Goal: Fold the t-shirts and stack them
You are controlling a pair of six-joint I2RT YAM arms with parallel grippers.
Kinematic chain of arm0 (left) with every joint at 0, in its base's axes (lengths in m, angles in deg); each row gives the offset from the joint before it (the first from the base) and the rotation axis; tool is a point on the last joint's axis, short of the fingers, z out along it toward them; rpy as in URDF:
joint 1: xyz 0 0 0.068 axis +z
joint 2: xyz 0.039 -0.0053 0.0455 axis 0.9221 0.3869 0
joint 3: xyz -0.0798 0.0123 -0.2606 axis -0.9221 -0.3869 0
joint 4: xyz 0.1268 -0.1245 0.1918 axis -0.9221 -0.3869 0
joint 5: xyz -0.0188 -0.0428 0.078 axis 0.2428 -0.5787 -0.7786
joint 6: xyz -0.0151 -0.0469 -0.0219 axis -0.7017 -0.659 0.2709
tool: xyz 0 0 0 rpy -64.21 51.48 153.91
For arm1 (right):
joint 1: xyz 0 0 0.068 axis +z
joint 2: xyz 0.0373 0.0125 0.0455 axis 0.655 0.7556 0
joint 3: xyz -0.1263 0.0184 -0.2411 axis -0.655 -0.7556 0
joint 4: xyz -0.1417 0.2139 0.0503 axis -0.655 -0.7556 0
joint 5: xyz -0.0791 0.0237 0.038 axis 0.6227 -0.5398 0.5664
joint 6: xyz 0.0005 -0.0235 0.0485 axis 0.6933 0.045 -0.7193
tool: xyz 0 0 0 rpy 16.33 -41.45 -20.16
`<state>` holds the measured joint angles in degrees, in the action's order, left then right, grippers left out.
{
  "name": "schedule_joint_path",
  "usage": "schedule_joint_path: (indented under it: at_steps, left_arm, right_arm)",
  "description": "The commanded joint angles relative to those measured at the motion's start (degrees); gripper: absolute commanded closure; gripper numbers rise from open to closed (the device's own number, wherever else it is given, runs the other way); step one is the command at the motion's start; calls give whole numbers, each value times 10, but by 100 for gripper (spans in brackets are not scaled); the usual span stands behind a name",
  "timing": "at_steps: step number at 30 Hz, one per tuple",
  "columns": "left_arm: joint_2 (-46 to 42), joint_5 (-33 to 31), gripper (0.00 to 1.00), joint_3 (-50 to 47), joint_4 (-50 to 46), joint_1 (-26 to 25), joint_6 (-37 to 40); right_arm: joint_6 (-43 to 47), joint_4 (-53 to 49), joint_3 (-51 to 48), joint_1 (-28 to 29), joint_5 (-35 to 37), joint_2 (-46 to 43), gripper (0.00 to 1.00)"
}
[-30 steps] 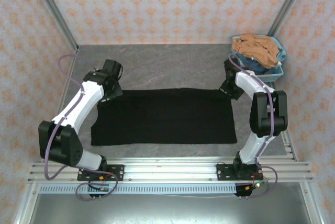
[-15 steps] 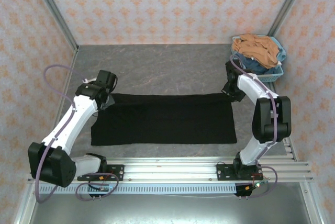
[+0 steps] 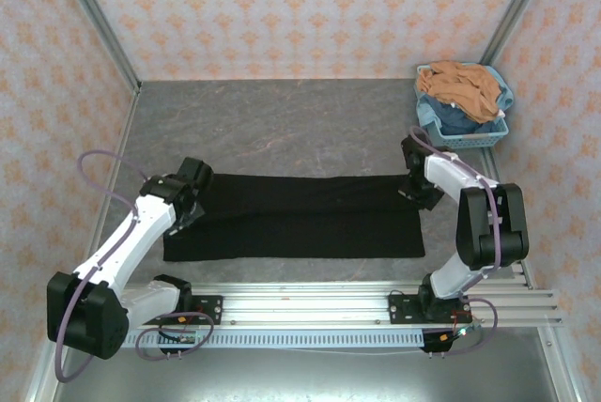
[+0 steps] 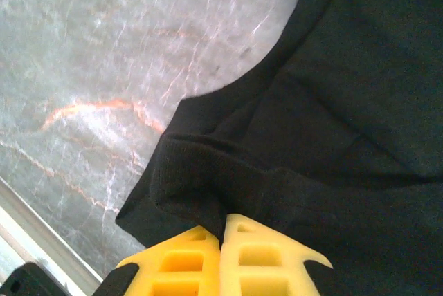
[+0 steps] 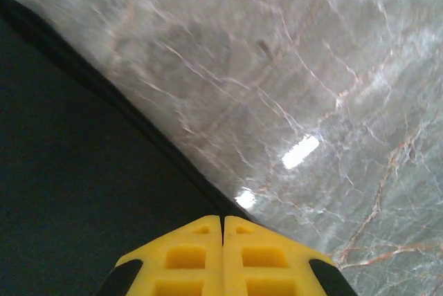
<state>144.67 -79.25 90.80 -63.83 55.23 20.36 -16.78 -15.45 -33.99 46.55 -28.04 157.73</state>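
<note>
While the black t-shirt [image 3: 300, 233] lies stretched as a long band across the near half of the desk [image 3: 282, 120], you have both arms reaching down to it, one at each end.

Your left pincer [image 3: 192, 209] sits at the shirt's left end. Seen from the left wrist, its yellow fingers [image 4: 266, 254] are pressed together with a bunched fold of black cloth nipped between the tips. The hem curls into a small roll just beyond them, and grey marbled desk lies to the left.

Your right pincer [image 3: 420, 193] sits at the far right corner. From the right wrist, its fingers [image 5: 180, 258] are likewise pressed together, pinching the shirt's edge. That edge runs diagonally away from the tips, with cloth on the left and bare desk on the right.

A faint line runs lengthwise along the shirt between the two pincers.

At the far right corner of the desk stands a light-blue basket [image 3: 498, 128], heaped with an orange-tan garment [image 3: 460, 83] over something blue, apart from the shirt.
</note>
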Motion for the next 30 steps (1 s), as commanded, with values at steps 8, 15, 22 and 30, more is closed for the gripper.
schedule_joint_path:
  at_steps: [8,15,22,30]
  left_arm:
    - [-10,-3,100,-33,-19,-3,-70]
    - [-32,27,100,-38,-20,-10,-87]
    - [-61,12,100,-46,-45,-34,-112]
    - [-65,32,100,-73,-37,-35,-112]
  right_arm:
    - [-11,-26,8,1,31,-2,100]
    - [-11,-34,4,1,32,-19,100]
    - [-16,-41,-6,1,39,-33,92]
    - [-21,-48,14,7,48,-87,60]
